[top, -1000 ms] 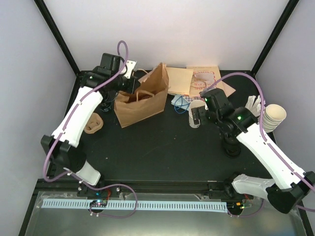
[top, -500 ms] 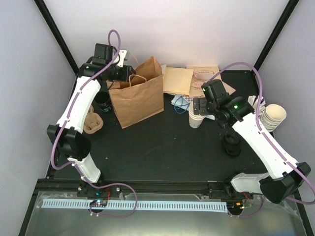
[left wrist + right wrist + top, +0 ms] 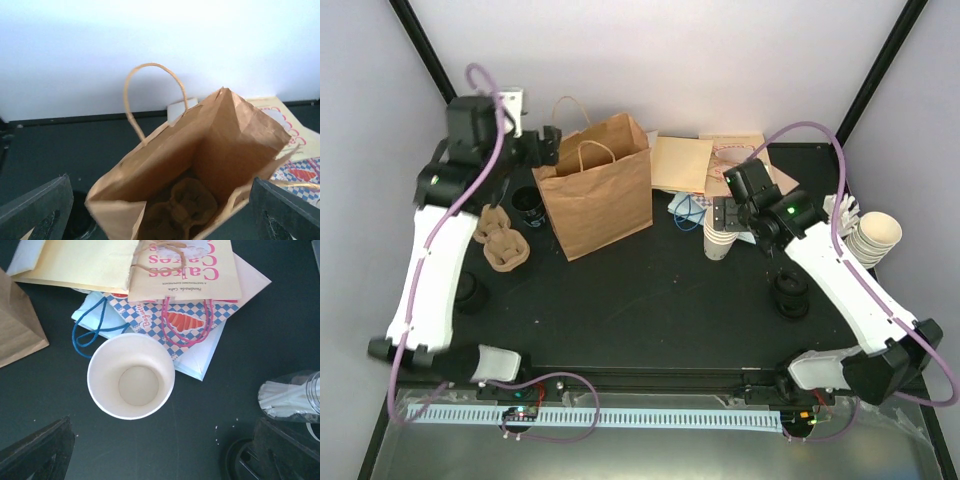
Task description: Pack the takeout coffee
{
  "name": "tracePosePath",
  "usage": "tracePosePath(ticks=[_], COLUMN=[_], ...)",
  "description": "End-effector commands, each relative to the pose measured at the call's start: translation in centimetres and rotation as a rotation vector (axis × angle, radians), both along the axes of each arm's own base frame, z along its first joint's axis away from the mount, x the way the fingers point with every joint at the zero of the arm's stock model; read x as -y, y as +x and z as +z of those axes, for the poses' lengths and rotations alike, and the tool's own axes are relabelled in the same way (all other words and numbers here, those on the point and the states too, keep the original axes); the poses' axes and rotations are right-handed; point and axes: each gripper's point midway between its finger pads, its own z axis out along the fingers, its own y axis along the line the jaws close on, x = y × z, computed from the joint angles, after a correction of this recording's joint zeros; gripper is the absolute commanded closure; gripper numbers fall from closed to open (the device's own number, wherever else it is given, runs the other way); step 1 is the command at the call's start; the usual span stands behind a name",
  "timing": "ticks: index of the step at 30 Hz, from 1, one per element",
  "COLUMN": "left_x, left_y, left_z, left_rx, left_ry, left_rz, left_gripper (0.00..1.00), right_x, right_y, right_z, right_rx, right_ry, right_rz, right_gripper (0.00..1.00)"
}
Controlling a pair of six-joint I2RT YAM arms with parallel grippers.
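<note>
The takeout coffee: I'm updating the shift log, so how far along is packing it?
Done: the brown paper bag stands open with a pulp cup carrier inside. In hand: nothing is gripped. The right gripper hovers open above a stack of empty cups, which stands outside the bag, and the left gripper is open at the bag's mouth. Left: probably lidding a cup, then gripping it and setting it in the bag.

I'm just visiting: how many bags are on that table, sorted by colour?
Brown bag, standing open: 1
Plain cream bag, flat: 1
Cream bag lettered "Cakes", flat: 1
Blue-check bag, flat: 1
Total: 4 told apart; others may lie hidden under the flat pile.
</note>
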Motion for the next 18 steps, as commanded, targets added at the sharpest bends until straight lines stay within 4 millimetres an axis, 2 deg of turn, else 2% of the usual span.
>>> tracePosePath(ticks=[1, 2, 6, 7, 9, 11, 12, 15, 18], left_x=[-2.9, -2.7, -1.5, -1.3, -0.7, -0.9, -1.0, -0.9, -0.9], left_y=[-5.3, -6.4, -10.4, -11.3, -12.9, -14.0, -14.5, -15.5, -15.7], left_z=[1.0, 0.5, -3.7, -4.7, -7.0, -8.9, -9.6, -11.4, -13.3], left_rx=[0.041, 0.043, -0.001, -0.009, -0.020, -0.027, -0.028, -0.056, -0.099], left_ry=[-0.042, -0.060, -0.167, -0.203, -0.267, -0.308, -0.323, -0.339, -0.327], left_rz=[0.124, 0.106, 0.039, 0.034, 0.009, 0.027, 0.033, 0.030, 0.033], left_gripper=[0.01, 0.01, 0.01, 0.01, 0.01, 0.01, 0.01, 0.01, 0.01], right_x=[1.2, 1.1, 0.4, 0.2, -0.1, -0.2, -0.3, -0.1, 0.4], right_y=[0.9, 1.3, 2.2, 2.3, 2.5, 2.8, 3.0, 3.6, 4.2], right_z=[0.6, 0.3, -1.0, -1.5, -2.4, -3.1, -3.3, -3.5, -3.9], right_rx=[-0.020, -0.022, -0.039, -0.062, -0.107, -0.138, -0.143, -0.134, -0.135], right_ry=[-0.042, -0.064, -0.064, -0.046, -0.010, 0.017, 0.026, 0.041, 0.052], right_rz=[-0.113, -0.107, -0.071, -0.078, -0.092, -0.113, -0.124, -0.147, -0.186], right_gripper=[0.00, 0.00, 0.00, 0.02, 0.15, 0.28, 0.31, 0.31, 0.37])
